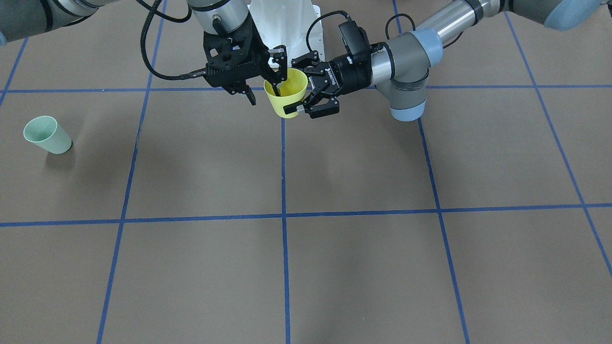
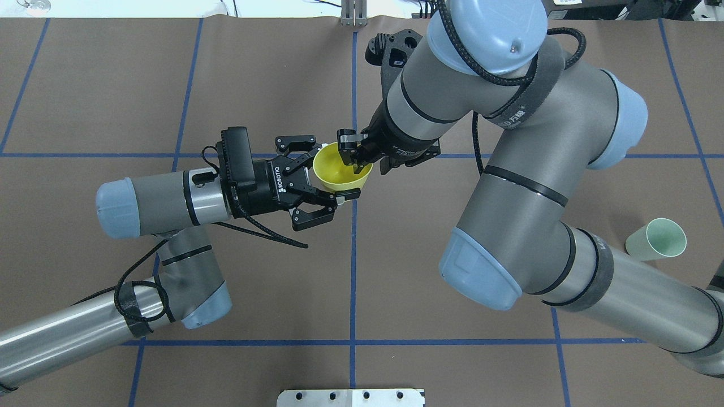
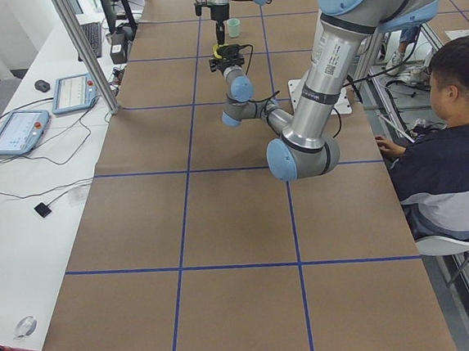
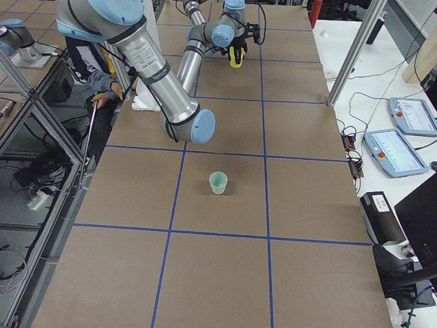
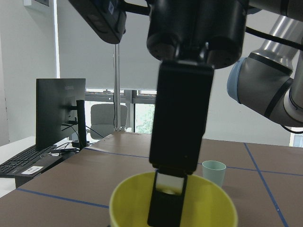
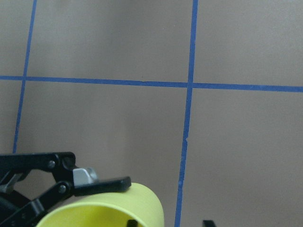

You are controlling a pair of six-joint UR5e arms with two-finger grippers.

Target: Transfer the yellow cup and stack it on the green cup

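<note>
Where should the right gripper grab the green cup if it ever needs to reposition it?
The green cup stands upright, mouth open, nothing close around it. Probably best pinch the rim wall from above, one finger inside, as the right gripper is about to hold the yellow cup; a side grasp mid-body also looks workable.

Yellow cup (image 1: 287, 93) aloft; green cup (image 1: 48, 135) apart.

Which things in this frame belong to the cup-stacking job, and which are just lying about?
Part of the job:
- yellow cup, held off the table by the left arm
- green cup, standing alone
- left gripper, jaws spread around the yellow cup
- right gripper, closing on its rim

Just lying about:
- tablets
- keyboard
- monitor
</note>
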